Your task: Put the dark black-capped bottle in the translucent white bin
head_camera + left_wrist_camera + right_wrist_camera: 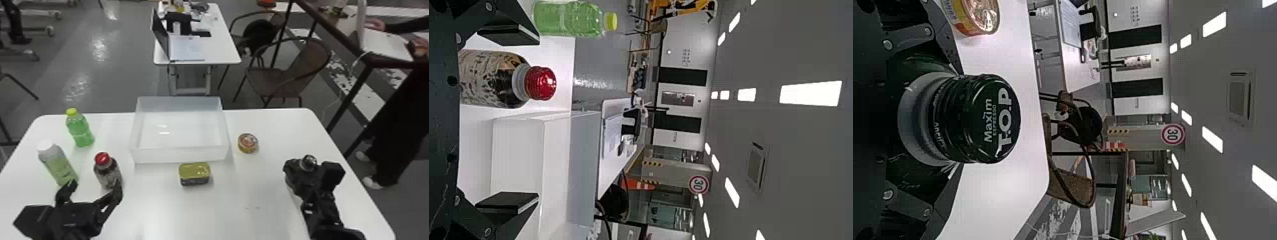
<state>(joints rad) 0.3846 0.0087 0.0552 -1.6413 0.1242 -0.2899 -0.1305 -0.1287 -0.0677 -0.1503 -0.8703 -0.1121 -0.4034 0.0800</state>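
Observation:
At the table's right side in the head view, my right gripper (pixel 314 174) is around the dark black-capped bottle (pixel 308 162). In the right wrist view the fingers of my right gripper (pixel 945 122) press on both sides of the dark bottle (pixel 975 119), its black cap facing the camera. The translucent white bin (pixel 180 154) stands at the table's far middle, to the left of that gripper. My left gripper (pixel 91 193) stands open at the near left, close in front of the red-capped bottle; its fingers are wide apart in the left wrist view (pixel 509 122).
Left of the bin stand a green bottle (pixel 79 129), a white-capped bottle (pixel 57 162) and a red-capped bottle (pixel 107 172). A rectangular tin (pixel 194 174) lies before the bin, and a round can (pixel 247 143) sits right of it.

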